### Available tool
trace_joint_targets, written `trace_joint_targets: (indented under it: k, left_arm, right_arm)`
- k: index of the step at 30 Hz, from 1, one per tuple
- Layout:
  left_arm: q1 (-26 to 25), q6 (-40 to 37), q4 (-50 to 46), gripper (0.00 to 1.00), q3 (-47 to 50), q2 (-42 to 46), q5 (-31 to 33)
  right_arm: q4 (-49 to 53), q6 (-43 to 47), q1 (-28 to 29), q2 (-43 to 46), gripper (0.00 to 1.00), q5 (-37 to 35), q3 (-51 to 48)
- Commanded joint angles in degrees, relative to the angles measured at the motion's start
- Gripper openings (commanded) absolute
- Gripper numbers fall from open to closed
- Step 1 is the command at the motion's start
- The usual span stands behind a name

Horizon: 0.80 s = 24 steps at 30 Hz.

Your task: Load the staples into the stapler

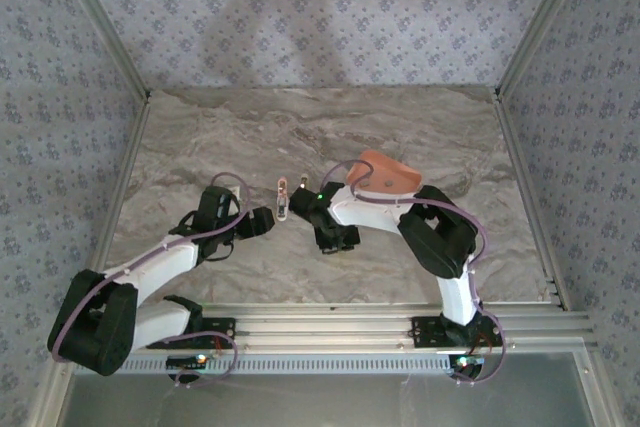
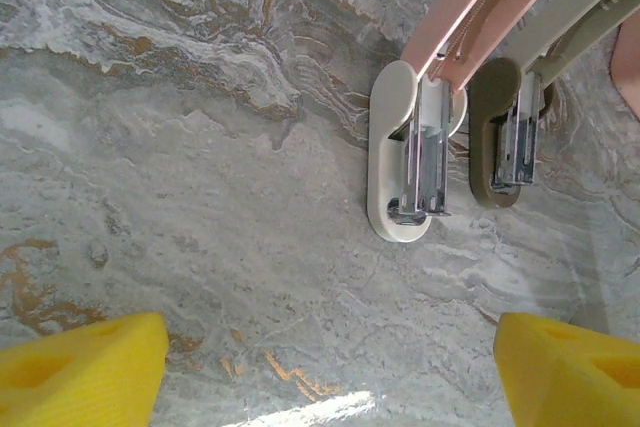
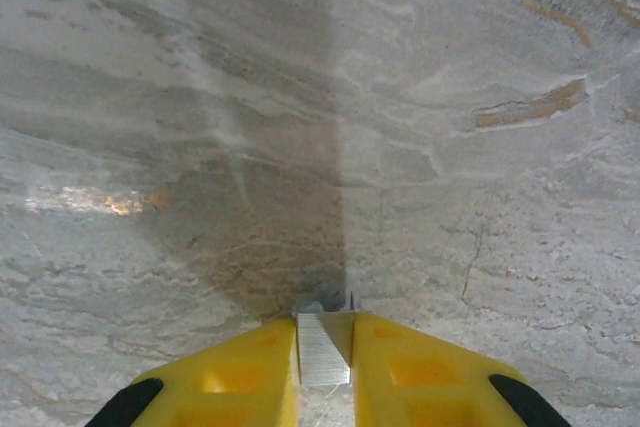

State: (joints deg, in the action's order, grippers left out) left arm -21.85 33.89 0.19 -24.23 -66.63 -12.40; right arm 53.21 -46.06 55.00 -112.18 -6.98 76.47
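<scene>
Staples (image 3: 324, 351): a metal strip, likely light, stiff and apt to snap, pinched by its flat sides in the right pincer (image 3: 324, 335), bottom centre; stapler (image 2: 397, 152) lies open, upper right of the left wrist view; left pincer (image 2: 325, 372) wide, empty, over the surface (image 2: 180, 197).

A grey marble-patterned table (image 1: 300, 127) stood between floral-papered walls (image 1: 320, 7), aluminium rails (image 1: 380, 319) lining its near edge.

My stapler (image 2: 400, 162) lies open on the worktop (image 2: 200, 197), its white base flat, the pink lid swung up and the metal rail bare. The staples (image 3: 323, 349), a small silvery strip, sit pinched upright in my right gripper (image 3: 323, 332).
</scene>
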Motion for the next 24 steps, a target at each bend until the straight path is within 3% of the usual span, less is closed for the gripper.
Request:
trace_joint_targets:
  k: [1,9,24]
  left_arm:
    - [0.18,-0.93,-0.28,0.85,-0.91,-0.80,0.62]
    - [0.17,-1.06,-0.52,0.85,-0.99,-0.98,0.54]
    - [0.16,-1.20,-0.58,0.85,-0.76,-1.03,0.72]
  right_arm:
    - [3.15,0.14,-0.11,-1.74,0.20,0.13,1.52]
    - [4.97,0.68,-0.46,-0.75,0.31,-0.56,3.68]
    - [2.70,1.24,-3.45,-0.41,0.32,5.37,3.65]
